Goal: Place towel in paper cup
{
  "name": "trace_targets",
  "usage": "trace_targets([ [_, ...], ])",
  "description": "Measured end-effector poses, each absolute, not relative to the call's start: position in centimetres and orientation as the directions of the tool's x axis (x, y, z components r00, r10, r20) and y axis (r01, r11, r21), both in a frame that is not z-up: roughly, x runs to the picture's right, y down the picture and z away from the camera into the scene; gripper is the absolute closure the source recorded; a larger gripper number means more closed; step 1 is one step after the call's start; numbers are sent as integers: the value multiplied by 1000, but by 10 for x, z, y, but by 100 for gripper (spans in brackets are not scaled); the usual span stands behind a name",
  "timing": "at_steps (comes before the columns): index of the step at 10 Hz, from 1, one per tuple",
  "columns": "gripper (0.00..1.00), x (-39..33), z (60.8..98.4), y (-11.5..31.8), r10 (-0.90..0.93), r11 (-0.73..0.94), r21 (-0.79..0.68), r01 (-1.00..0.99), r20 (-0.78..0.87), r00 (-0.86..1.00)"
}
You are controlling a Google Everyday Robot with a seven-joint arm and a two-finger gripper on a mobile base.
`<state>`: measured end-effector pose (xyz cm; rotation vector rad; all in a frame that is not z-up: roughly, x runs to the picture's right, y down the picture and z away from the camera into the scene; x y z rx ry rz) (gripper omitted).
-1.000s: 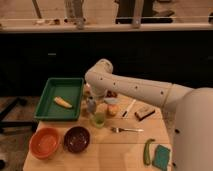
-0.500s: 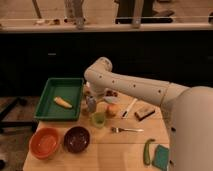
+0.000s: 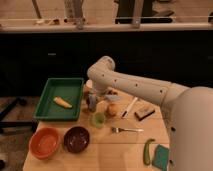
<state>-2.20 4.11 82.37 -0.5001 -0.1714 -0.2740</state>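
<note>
**Table stock at hand: towel not made out, cup behind the arm**

1. Green tray (image 3: 50, 107), far left, with a yellow banana-like piece (image 3: 62, 102) lying in it.
2. Orange bowl (image 3: 45, 142) and dark maroon bowl (image 3: 76, 139), side by side at the near edge.
3. Paper cup (image 3: 88, 89): we take it to be the pale shape at the tray's back right corner. It is largely hidden by the arm, and we cannot make out its rim.
4. Gripper (image 3: 93, 102): it hangs low over the table at the arm's end, just right of the tray. It is clenched; whether it is grasping something we cannot tell.
5. Small green cup (image 3: 98, 120), just in front of the gripper.
6. Towel (image 3: 112, 98): we cannot make it out for sure; the pale grey-blue patch just right of the gripper is part of the gripper.
   - Handling: we judge it light, limp and likely to drape or unfold when lifted.
   - Hold: a pinch on a raised crease near its middle should gather it into a bunch that fits the cup's mouth. An edge hold risks trailing cloth catching the rim.
7. Orange fruit (image 3: 113, 109), just right of the small green cup.
8. White utensil (image 3: 129, 107), fork (image 3: 126, 130) and brown block (image 3: 144, 112), mid-table.
9. Green vegetable (image 3: 147, 151) and teal sponge (image 3: 161, 156), near right corner.
10. Robot arm (image 3: 145, 89), reaching in from the right.
</note>
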Motion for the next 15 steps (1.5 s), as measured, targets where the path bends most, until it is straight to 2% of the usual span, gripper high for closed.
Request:
trace_targets([
  [5, 100, -10, 848, 8, -203, 854, -446, 268, 189, 961],
  [11, 100, -35, 889, -34, -240, 835, -465, 294, 172, 955],
  [15, 100, -56, 899, -59, -252, 834, -459, 307, 177, 951],
])
